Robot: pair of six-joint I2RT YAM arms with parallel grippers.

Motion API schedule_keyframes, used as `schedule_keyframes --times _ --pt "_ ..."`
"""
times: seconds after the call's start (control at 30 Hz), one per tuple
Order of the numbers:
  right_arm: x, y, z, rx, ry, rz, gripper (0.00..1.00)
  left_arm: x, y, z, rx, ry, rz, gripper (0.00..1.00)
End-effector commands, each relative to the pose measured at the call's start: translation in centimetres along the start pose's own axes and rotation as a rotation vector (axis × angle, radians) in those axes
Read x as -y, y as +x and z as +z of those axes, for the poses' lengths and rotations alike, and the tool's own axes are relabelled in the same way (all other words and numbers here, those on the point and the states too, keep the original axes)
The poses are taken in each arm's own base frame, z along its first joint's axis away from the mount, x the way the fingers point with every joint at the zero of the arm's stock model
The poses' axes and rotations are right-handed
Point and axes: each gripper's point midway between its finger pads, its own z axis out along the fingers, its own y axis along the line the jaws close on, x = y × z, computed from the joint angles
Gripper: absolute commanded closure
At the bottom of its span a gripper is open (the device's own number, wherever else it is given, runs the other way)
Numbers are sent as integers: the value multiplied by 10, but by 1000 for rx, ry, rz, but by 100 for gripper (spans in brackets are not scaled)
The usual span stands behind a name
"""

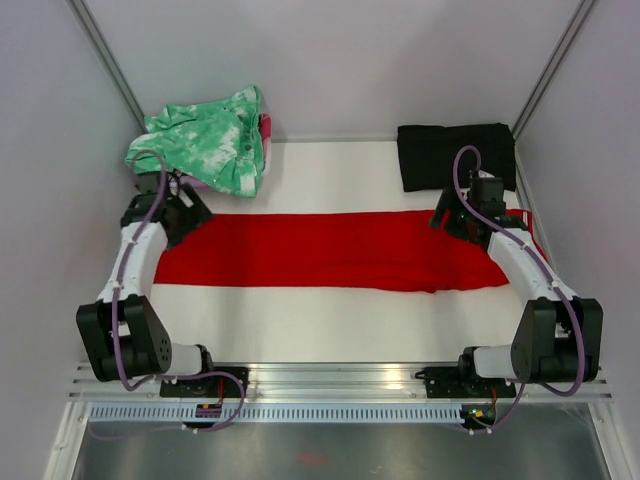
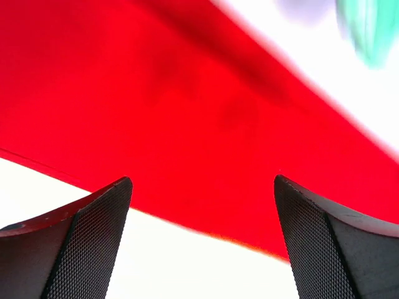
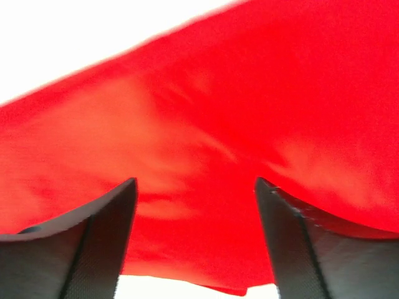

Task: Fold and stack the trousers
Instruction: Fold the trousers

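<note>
As we look in from the near edge, where the two arms are bolted to the mounting rail (image 1: 330, 380), we find the job of folding and stacking the trousers (image 1: 330, 250) only part done. The red trousers lie flat across the middle of the white table (image 1: 300, 320), drawn out in one long, narrow band from the left side to the right. By our reading they are doubled lengthwise, one leg over the other, though we cannot make out the layers.

At the band's left end, the left gripper (image 2: 202, 179) hangs just over the cloth with its fingers spread wide and nothing between them. At the right end, the right gripper (image 3: 196, 180) does the same, fingers parted above bare red fabric. Neither pinches anything.

What is left, as we judge it, is the shortening: the band has to be folded across its length, perhaps more than once, and then carried to a pile.

Farther back, a crumpled green-and-white garment (image 1: 205, 140) sits at the far left. A black cloth (image 1: 455, 155), folded square, lies at the far right and is the likely place to stack.
</note>
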Motion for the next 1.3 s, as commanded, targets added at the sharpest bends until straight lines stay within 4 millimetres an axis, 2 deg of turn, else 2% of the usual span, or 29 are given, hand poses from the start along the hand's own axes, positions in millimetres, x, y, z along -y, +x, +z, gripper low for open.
schedule_keyframes --times 0.0,0.03,0.07,0.1,0.13,0.17,0.23,0.37,0.4,0.47,0.5,0.6,0.63,0.77,0.9,1.03,1.13,1.27 --pt "-43 -38 -23 96 -165 -57 10 -21 -59 -20 120 75 23 0" --pt "-51 -40 -24 104 -194 -68 8 -16 -67 -21 129 144 72 7" --pt "-57 -43 -24 116 -219 -73 6 -18 -78 -12 143 172 83 13" --pt "-68 -49 -25 142 -255 -85 5 -31 -89 -8 154 173 61 16" --pt "-73 -48 -21 129 -274 -95 5 -33 -98 -6 165 200 79 17" --pt "-79 -54 -22 138 -287 -102 3 -41 -102 5 157 192 82 16" --pt "-84 -48 -13 97 -285 -114 3 -57 -114 8 174 161 148 16" --pt "-85 -43 -2 75 -271 -120 2 -91 -118 19 180 120 177 16" --pt "-87 -41 0 63 -274 -121 2 -110 -116 23 173 112 140 16" --pt "-87 -38 8 41 -267 -121 2 -124 -120 24 202 126 129 17" --pt "-87 -37 11 44 -265 -120 2 -136 -116 28 198 111 131 17" --pt "-83 -39 18 55 -241 -119 2 -154 -121 37 200 40 208 16" --pt "-81 -38 20 54 -234 -117 2 -160 -118 45 174 26 228 13" --pt "-74 -45 27 71 -182 -106 2 -170 -118 59 153 5 292 12" --pt "-71 -45 34 67 -154 -69 2 -184 -108 76 120 -29 343 14" --pt "-68 -41 38 51 -134 -37 2 -178 -102 90 90 31 338 19" --pt "-64 -40 34 60 -118 -29 2 -179 -100 97 83 37 343 20" --pt "-65 -44 29 70 -116 -4 2 -179 -87 106 47 59 350 23"
